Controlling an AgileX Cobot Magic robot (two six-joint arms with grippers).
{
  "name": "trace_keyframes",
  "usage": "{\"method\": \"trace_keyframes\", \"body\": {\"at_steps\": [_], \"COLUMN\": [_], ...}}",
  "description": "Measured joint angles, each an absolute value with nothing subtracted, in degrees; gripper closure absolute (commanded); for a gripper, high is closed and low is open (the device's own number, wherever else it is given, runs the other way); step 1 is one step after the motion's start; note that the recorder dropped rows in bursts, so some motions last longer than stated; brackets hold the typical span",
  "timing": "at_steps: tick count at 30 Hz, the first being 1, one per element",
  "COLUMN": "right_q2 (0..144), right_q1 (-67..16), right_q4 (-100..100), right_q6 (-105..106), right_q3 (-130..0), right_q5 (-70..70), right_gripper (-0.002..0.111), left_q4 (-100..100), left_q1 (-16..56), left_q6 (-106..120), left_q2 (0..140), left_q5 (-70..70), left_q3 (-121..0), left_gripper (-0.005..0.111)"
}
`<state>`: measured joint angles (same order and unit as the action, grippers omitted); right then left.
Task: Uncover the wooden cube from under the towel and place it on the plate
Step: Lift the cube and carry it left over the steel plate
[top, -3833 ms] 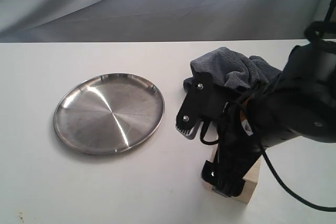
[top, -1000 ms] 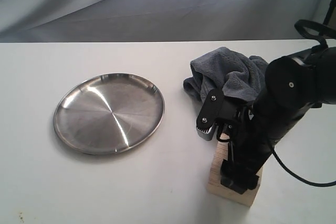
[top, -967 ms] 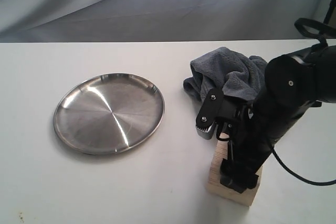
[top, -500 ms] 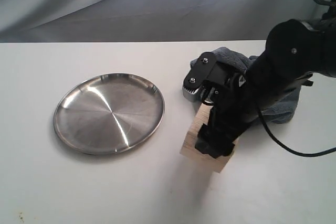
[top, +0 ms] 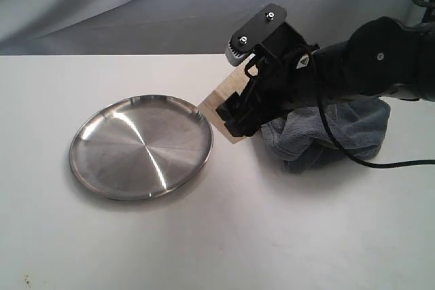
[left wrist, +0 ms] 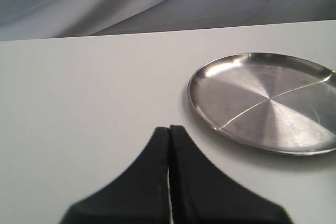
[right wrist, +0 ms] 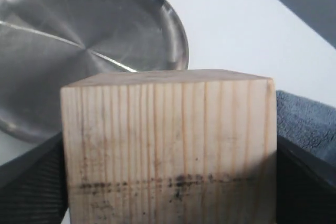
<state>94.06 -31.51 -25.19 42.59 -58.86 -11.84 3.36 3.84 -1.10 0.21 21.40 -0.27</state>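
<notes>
My right gripper [top: 234,83] is shut on the wooden cube [top: 223,103], a pale tan block with grain lines, held in the air just right of the plate's rim. In the right wrist view the wooden cube [right wrist: 168,145] fills the space between the two dark fingers [right wrist: 304,182]. The shiny steel plate [top: 141,146] lies on the white table, left of the cube; the plate [right wrist: 79,51] shows beyond the block, and the plate [left wrist: 268,100] lies ahead of my left gripper. The grey-blue towel [top: 340,134] lies bunched under the right arm. My left gripper [left wrist: 169,129] is shut on nothing.
A white tabletop [top: 204,236] carries everything. A grey-blue cloth backdrop [top: 170,5] hangs behind the table's far edge. A black cable [top: 394,164] trails from the right arm over the table at the right.
The right gripper has lifted the wooden cube off the table at the front right and carried it up and left, to the plate's right rim. The towel has shifted nearer the front and further right.
</notes>
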Motion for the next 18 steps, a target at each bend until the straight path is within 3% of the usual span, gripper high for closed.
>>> {"method": "trace_keyframes", "body": {"at_steps": [11, 18], "right_q2": [99.8, 108.4], "right_q1": [-39.7, -39.9], "right_q4": [-24.0, -24.7], "right_q6": [48.1, 47.9], "right_q3": [-59.1, -68.5], "right_q5": [1.2, -4.5], "right_gripper": [0.108, 0.108], "left_q4": [3.4, 3.4], "left_q1": [3.8, 3.8], "left_q6": [-1.1, -1.1], "left_q2": [0.2, 0.2], "left_q5": [21.4, 21.4], "left_q3": [-0.3, -0.3], "left_gripper": [0.107, 0.107]}}
